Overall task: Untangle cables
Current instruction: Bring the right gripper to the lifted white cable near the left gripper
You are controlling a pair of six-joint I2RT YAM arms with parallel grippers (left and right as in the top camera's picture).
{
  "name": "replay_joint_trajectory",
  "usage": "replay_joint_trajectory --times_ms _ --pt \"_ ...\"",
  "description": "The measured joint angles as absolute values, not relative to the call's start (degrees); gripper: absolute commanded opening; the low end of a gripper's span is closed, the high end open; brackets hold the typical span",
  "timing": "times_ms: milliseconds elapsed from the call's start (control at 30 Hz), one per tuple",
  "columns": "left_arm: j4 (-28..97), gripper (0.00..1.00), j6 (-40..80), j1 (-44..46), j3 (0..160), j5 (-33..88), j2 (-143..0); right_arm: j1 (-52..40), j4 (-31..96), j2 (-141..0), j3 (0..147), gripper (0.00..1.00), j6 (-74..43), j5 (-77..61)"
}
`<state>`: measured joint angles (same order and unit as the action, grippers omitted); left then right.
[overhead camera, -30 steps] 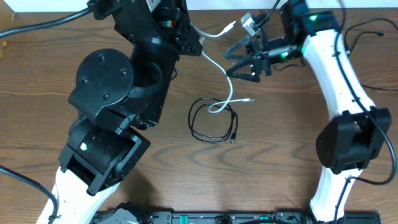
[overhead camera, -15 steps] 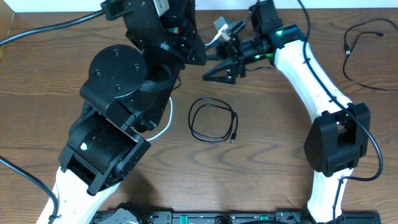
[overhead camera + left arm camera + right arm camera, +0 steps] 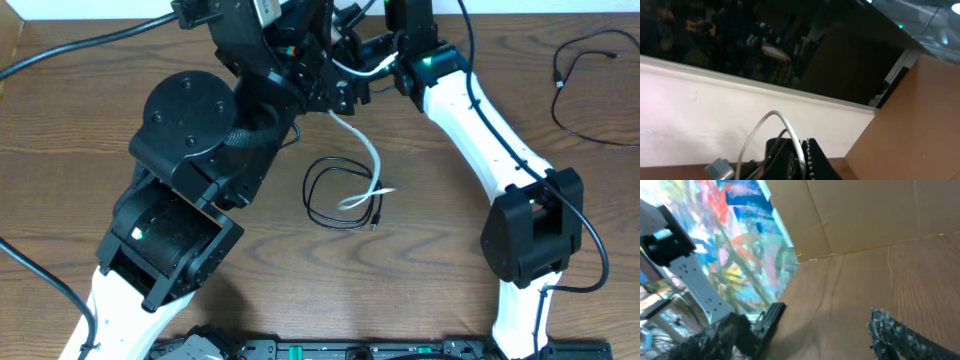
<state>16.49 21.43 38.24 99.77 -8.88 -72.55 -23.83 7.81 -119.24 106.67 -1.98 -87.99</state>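
White cable (image 3: 372, 150): free end hangs in the air, back in front of the black cable (image 3: 308, 195) coil at mid-table.
Left gripper (image 3: 801, 155): closed tight on the white cable.
Right gripper (image 3: 810, 340): swung in beside it, fingers wide, empty.
Meaning: the 2 cords overlap only as seen from above.

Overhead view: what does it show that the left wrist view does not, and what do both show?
Only the overhead view shows the thin black cable coiled on the brown wooden table, with the loose end of the thin white cable hanging in the air in front of it. Only the left wrist view shows a white wall under dark glass and a brown cardboard panel. Both show the white cable running up to the shut left hand.
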Motion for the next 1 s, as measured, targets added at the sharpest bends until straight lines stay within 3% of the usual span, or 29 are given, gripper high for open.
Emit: replay_joint_trajectory --times_ms 33,100,167,200,233,300,667,1000 --pt "16.27 0.07 21.47 38.24 99.79 -8.86 -72.55 -24.32 7.29 -119.24 106.67 0.69 -3.46 -88.05" --pt "15.84 0.08 21.65 38.24 99.79 -8.86 -72.55 -25.12 6.92 -119.24 106.67 0.40 -5.28 -88.25" --pt "15.53 0.07 21.69 38.24 99.77 -8.86 -72.55 -25.80 6.76 -119.24 106.67 0.29 -6.83 -88.42" --pt "15.51 0.08 21.67 38.24 99.79 -8.88 -72.55 -26.04 6.81 -119.24 106.67 0.31 -7.53 -88.44" --pt "15.49 0.08 21.69 38.24 99.77 -8.88 -72.58 -26.15 6.85 -119.24 106.67 0.40 -8.25 -88.49" --pt "15.44 0.07 21.71 38.24 99.77 -8.88 -72.58 -26.00 6.81 -119.24 106.67 0.44 -9.17 -88.53" --pt "15.40 0.08 22.13 38.24 99.79 -8.86 -72.60 -20.43 6.85 -119.24 106.67 0.52 -11.84 -88.58" --pt "15.14 0.07 22.13 38.24 99.79 -8.88 -72.60 -20.32 6.98 -119.24 106.67 0.66 -12.69 -88.58"
